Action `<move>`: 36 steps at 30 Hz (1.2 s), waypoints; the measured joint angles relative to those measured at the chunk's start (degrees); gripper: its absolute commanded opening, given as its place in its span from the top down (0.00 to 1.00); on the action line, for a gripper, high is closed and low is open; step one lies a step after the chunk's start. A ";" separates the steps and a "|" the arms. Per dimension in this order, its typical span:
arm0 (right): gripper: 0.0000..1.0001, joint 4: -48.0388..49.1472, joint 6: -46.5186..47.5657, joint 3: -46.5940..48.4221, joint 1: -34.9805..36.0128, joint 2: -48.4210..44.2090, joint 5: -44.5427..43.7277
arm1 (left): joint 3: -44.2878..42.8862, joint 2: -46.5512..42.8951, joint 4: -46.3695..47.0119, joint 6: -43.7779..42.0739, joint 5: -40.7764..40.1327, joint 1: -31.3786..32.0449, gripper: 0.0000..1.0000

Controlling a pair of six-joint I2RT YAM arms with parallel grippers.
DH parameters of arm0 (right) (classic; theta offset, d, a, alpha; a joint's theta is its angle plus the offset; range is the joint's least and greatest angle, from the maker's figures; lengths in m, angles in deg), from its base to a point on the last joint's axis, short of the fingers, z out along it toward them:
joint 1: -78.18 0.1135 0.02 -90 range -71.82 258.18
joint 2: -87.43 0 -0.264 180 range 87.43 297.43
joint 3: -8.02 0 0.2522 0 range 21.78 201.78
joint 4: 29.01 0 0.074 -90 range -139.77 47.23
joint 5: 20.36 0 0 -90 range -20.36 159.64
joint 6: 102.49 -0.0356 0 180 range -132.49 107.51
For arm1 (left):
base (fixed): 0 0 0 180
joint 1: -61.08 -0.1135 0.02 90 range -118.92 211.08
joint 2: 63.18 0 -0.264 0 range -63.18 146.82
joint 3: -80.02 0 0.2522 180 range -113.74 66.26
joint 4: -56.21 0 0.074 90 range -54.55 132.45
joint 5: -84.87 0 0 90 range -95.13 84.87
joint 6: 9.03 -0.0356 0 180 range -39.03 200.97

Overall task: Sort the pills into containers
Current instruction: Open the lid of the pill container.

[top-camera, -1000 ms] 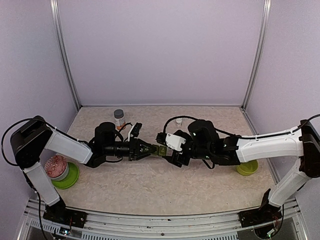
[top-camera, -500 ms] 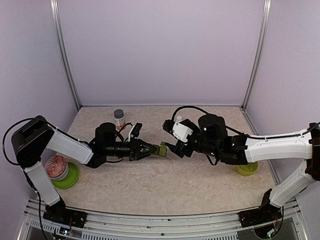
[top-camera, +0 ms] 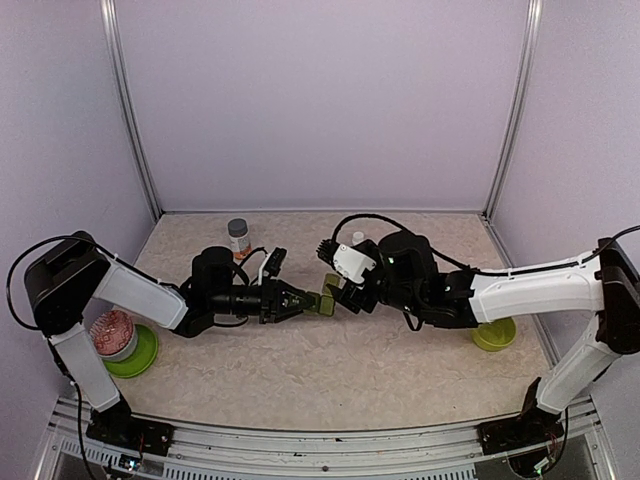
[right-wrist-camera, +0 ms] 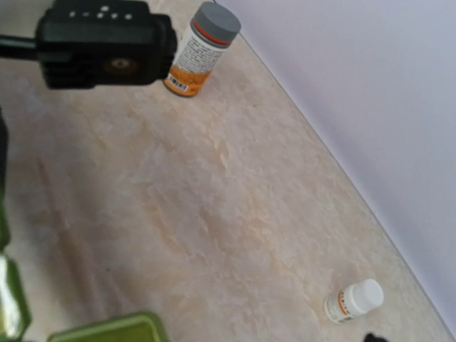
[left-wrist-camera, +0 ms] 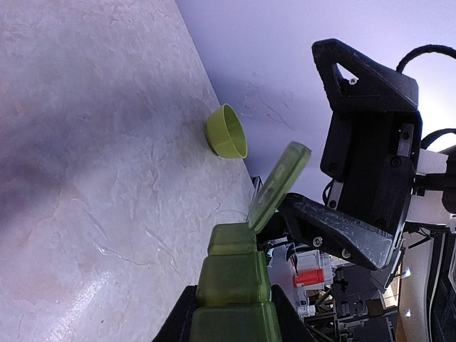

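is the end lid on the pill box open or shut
Open. In the left wrist view the end lid of the pill box stands flipped up off its compartment; the two nearer lids lie flat.

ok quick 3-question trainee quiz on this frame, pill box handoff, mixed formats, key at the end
1. True or false: the left gripper is shut on the pill box.
2. Multiple choice: the lid of the box's end compartment is A) shut flat, B) flipped open, C) lying on the table.
3. Short answer: which gripper is open beside that lid?

Key: 1 true. 2 B. 3 the right gripper.
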 measured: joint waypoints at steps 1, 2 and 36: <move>0.19 -0.09 -0.02 0.46 -0.02 0.48 -0.26 | 0.00 0.00 0.00 -0.02 0.04 0.04 0.83; 0.19 -0.13 -0.07 0.90 -0.02 0.92 -0.57 | 0.00 0.00 0.00 -0.04 0.15 0.09 0.83; 0.17 -10.49 -0.24 5.95 -3.30 6.19 5.53 | -1.11 0.00 -3.30 -3.06 2.25 0.87 0.83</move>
